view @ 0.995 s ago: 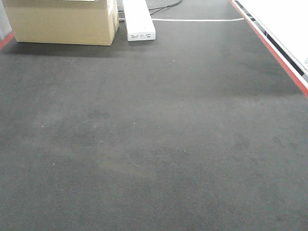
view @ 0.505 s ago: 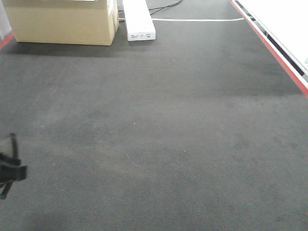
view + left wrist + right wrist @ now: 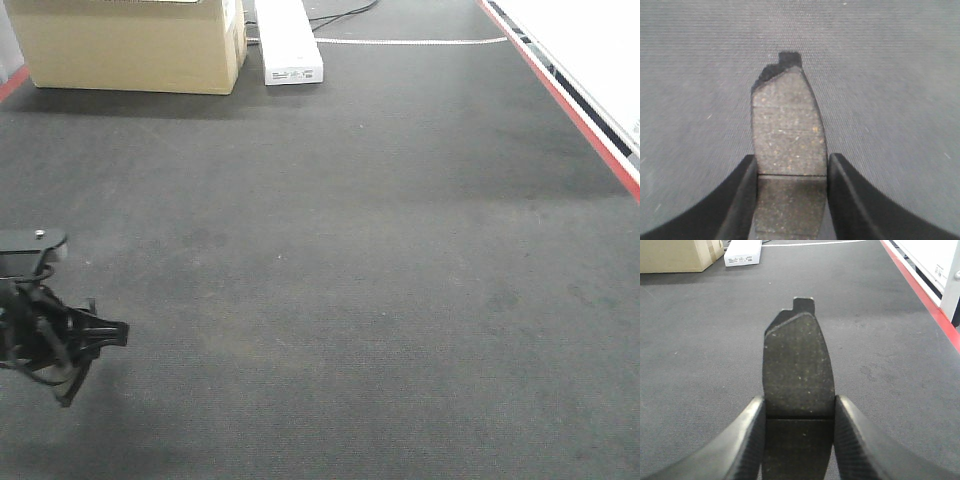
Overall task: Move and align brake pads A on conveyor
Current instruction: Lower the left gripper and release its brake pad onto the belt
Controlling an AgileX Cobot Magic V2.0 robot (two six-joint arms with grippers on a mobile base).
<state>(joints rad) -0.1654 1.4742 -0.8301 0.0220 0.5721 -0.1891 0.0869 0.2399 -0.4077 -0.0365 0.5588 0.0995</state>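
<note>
Clamps a brake pad (image 3: pixel 787 125) in the left gripper (image 3: pixel 791 162), fingers (image 3: pixel 740 200) tight on both long edges, groove level with the fingertips, notched end pointing away, belt (image 3: pixel 350 250) behind. Clamps a second brake pad (image 3: pixel 797 355) likewise in the right gripper (image 3: pixel 799 405) (red stripe (image 3: pixel 920 290) off to its right). Shows, in the front view, only the left gripper, at the left edge over the belt; cardboard box (image 3: pixel 130 45) and white box (image 3: pixel 288 45) at the far end.
</note>
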